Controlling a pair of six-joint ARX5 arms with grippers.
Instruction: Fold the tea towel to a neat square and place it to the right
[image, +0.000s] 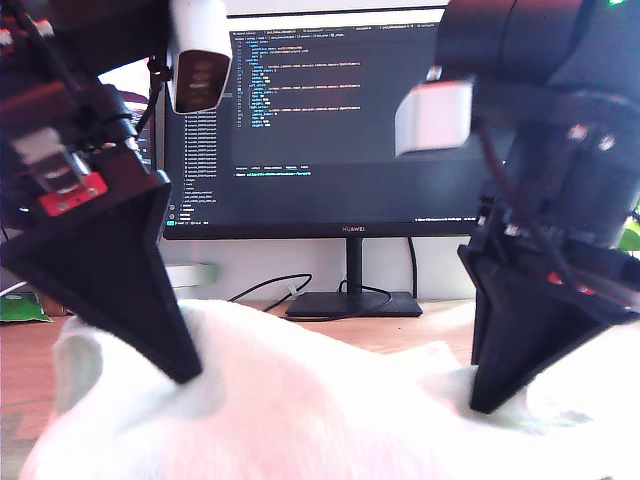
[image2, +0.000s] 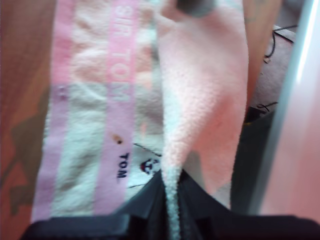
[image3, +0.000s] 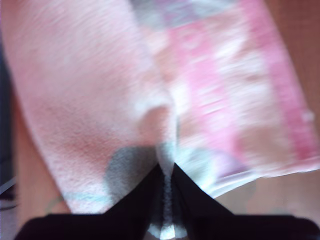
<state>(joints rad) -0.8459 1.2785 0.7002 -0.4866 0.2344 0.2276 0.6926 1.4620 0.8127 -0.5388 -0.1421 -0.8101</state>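
Terry cloth, pale pink with white and mint checks, fills the lower part of the exterior view: the towel (image: 330, 400) lies rumpled on the table (image: 25, 345), in front of the monitor (image: 330, 120).

We hold the towel with both grippers. Our first gripper (image2: 171, 200) has its jaws closed on a pinched ridge of cloth; the fold rises from between the fingertips and spreads into a wide pink flap. Beside that flap the first wrist view shows a pink band woven with pale letters, and a small dark printed motif and the word "TOM" just beside the jaws.

Our second gripper (image3: 166, 182) is likewise clamped on a narrow fold of towel, with pink cloth fanning out on both sides of the jaws. This view is blurred, so finer detail cannot be read.

In the exterior view two black tapered grippers press down into the towel, one at that view's left (image: 180, 365) and one at its right (image: 490, 395). The wrist views do not show which arm is which.

Brown wood shows at the table's edges. Behind the towel stands the monitor on its base (image: 352, 303), its dark screen showing light code text, with cables (image: 265, 290) trailing beside it. A white wall lies behind.
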